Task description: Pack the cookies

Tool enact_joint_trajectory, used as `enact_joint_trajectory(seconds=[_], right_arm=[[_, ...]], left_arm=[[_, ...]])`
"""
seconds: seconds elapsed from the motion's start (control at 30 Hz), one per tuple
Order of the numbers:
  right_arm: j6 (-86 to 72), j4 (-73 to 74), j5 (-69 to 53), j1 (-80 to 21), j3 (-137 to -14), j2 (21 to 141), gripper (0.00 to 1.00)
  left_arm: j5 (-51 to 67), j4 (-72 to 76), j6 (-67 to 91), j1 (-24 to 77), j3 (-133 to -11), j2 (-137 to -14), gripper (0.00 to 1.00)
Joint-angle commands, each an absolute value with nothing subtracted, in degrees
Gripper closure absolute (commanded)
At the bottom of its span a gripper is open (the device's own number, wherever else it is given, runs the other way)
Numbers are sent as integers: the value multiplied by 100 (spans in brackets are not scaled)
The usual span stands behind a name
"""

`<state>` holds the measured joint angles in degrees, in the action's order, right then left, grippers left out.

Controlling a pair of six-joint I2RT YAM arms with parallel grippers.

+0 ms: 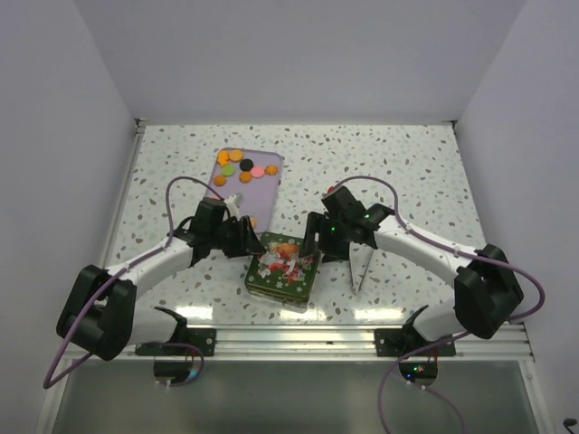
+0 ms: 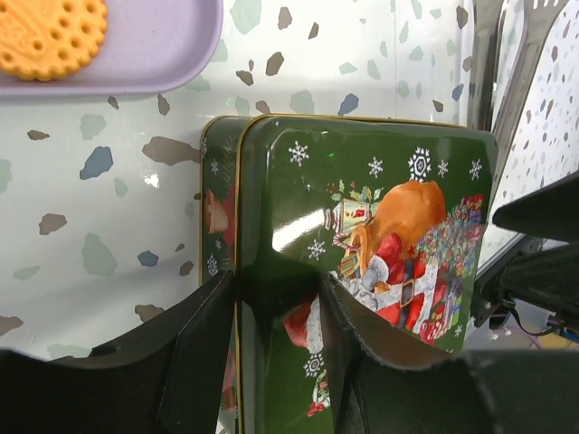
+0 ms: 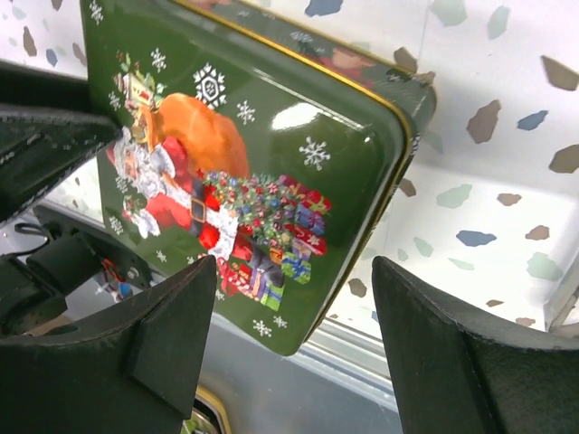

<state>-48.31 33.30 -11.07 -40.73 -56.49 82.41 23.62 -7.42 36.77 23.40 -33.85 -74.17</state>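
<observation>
The tin (image 1: pixel 283 268) lies near centre; tray (image 1: pixel 262 194) holding cookies (image 1: pixel 242 166) behind it and slightly left; left gripper (image 2: pixel 276 289) at its left, right gripper (image 3: pixel 294 280) at its right

Cannot tell the surface patterns of the cookies (image 1: pixel 242 168) on the tray (image 1: pixel 267 192) from above: too small. Cut off at the top left corner of the left wrist view, one orange cookie (image 2: pixel 45 36). Cannot see inside the tin (image 2: pixel 217 226), under the lid (image 2: pixel 380 217). Near edge of that lid lost behind the fingers (image 2: pixel 204 362) of the left gripper (image 2: pixel 276 298). In the right wrist view, same gripper only a dark blur at the left edge, lid's upper corner clipped by the top edge
</observation>
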Motion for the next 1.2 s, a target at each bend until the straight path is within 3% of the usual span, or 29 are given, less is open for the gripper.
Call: enact_joint_trajectory(seconds=[0.0,0.2,0.37,0.67,0.97,1.17], right_arm=[[-4703,3489,-782,-3929,-5906,8103,27],[-4527,3691,-809,-3735,-6530,8428,30],[-4693,3525,-870,-3735,-6259,8315,34],[-5150,2603,-1537,-3797,-5056,7691,59],[-5484,2004,-1775,-4298,-4983,7541,63],[-5467,1855,-1889,-4315,-5098,7672,74]], left_arm=[[2434,-940,3445,2408,-3305,-7172,53],[2417,-993,3454,2399,-3322,-7084,53],[2382,-1055,3472,2399,-3392,-7075,53],[2338,-1107,3463,2399,-3410,-7066,53],[2285,-1037,3472,2391,-3296,-7084,53],[2259,-976,3516,2399,-3208,-7075,53]])
